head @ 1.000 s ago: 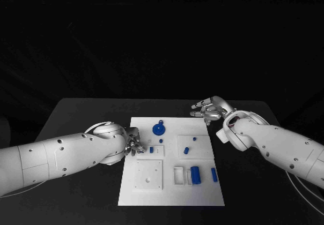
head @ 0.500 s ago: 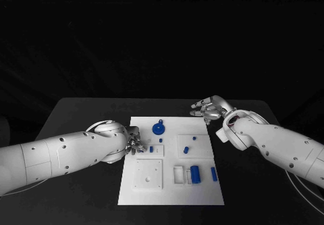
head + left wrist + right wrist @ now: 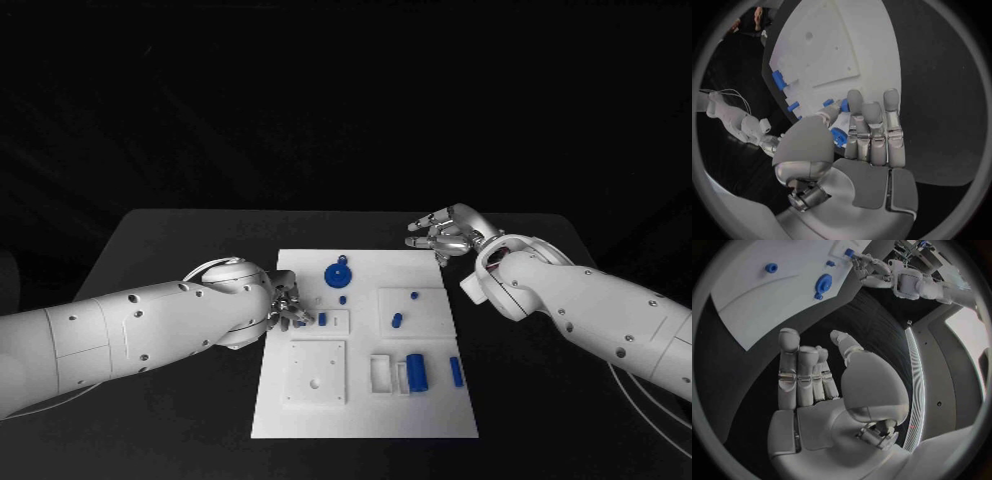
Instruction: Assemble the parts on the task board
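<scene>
The white task board (image 3: 361,400) lies in the middle of the black table. My left hand (image 3: 284,305) is at the board's left edge. Its thumb and a fingertip pinch a small blue part (image 3: 323,319), seen up close as the blue part (image 3: 844,105), at a small square socket; the other fingers (image 3: 882,125) are bent. My right hand (image 3: 447,232) hovers open over the table beyond the board's far right corner, its palm (image 3: 817,405) holding nothing. A round blue part (image 3: 340,273) lies at the board's far side.
More blue parts are on the board: a peg (image 3: 397,320), a small stub (image 3: 414,295), a cylinder (image 3: 418,372) beside a white slot block (image 3: 384,373), and a bar (image 3: 457,371). A square plate with a hole (image 3: 317,372) sits near left.
</scene>
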Motion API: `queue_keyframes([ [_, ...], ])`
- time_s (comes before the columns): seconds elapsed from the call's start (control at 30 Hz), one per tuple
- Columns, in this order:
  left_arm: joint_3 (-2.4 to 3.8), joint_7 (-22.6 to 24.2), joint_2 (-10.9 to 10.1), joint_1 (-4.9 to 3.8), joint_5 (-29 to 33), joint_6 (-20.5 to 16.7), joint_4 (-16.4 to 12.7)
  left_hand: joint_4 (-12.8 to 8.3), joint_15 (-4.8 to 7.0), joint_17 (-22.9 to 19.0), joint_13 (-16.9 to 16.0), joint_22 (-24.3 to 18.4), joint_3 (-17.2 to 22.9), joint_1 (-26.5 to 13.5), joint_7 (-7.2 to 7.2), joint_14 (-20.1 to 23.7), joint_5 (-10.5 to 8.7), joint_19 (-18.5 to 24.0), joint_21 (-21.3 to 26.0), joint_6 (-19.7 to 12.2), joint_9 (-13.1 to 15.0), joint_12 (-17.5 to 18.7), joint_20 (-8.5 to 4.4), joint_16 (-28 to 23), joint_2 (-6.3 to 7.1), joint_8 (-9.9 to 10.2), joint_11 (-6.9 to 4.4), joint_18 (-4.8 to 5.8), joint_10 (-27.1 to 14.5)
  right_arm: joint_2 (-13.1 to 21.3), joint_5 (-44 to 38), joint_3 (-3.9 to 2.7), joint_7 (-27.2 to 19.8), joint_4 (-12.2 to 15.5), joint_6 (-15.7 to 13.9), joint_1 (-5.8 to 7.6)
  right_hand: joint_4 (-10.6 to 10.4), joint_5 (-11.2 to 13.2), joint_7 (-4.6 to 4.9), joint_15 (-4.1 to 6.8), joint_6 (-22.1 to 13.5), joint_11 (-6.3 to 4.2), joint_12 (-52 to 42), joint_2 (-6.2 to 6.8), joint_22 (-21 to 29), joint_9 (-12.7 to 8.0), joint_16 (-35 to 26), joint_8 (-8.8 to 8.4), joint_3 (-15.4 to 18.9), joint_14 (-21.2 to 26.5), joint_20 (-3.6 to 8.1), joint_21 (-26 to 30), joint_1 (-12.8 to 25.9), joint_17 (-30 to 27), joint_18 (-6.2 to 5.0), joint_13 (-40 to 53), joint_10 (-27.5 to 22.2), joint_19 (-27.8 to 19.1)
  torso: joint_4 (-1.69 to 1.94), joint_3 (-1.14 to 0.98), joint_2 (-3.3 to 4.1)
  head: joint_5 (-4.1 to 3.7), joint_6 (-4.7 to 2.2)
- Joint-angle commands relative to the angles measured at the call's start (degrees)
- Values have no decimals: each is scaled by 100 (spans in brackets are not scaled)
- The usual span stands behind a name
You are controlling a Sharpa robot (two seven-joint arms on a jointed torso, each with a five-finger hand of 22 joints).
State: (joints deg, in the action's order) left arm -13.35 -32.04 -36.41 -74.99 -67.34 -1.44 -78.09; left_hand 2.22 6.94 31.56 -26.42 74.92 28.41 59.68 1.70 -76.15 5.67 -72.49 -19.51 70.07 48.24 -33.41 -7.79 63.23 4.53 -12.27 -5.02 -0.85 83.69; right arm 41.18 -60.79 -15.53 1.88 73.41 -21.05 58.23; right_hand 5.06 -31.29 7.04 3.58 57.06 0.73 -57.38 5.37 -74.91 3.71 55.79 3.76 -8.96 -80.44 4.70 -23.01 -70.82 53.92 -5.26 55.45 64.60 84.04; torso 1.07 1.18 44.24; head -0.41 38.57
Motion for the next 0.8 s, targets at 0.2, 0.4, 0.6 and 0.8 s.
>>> queue_keyframes([
  [0.2,-30,-37,31,49,27,76,5,185,10,-12,6,113,11,-61,29,5,-29,-54,47,19,21,-18,-7,8,80,-26,29,85,113,0,-2,-3,-38,4,71,-7,-24,-20,-3,1,-33,-13,8,-8,-271,-8,-23,-21,5,39,-7,20,50,-7,-82,-6,-35,185,2,0,0,-9,4],
  [0.4,-30,-40,32,49,27,81,13,203,10,-11,6,113,-3,-74,29,6,-34,-55,51,21,21,-17,-6,9,98,-27,30,85,112,1,-2,-3,-39,1,72,-8,-24,-20,-3,1,-33,-13,8,-8,-271,-8,-23,-21,5,39,-7,20,50,-7,-82,-6,-35,185,-1,1,0,-8,4],
  [0.6,-29,-39,33,49,27,57,31,277,11,-13,6,114,-5,-97,30,6,-41,-60,59,25,17,-18,-7,8,113,-26,29,85,112,1,-2,-3,-41,0,72,-10,-24,-20,-3,1,-33,-13,8,-8,-271,-8,-23,-21,5,39,-7,20,50,-7,-82,-6,-35,185,2,1,0,-17,2],
  [0.8,-27,-47,38,49,27,29,58,518,9,-15,6,113,-55,-215,32,5,-221,-62,69,60,15,-19,-5,8,227,-37,30,85,116,5,-2,-3,-41,1,70,-12,-24,-20,-3,1,-33,-13,8,-8,-271,-8,-23,-21,5,39,-7,20,50,-7,-82,-6,-35,185,2,3,1,-22,-3],
])
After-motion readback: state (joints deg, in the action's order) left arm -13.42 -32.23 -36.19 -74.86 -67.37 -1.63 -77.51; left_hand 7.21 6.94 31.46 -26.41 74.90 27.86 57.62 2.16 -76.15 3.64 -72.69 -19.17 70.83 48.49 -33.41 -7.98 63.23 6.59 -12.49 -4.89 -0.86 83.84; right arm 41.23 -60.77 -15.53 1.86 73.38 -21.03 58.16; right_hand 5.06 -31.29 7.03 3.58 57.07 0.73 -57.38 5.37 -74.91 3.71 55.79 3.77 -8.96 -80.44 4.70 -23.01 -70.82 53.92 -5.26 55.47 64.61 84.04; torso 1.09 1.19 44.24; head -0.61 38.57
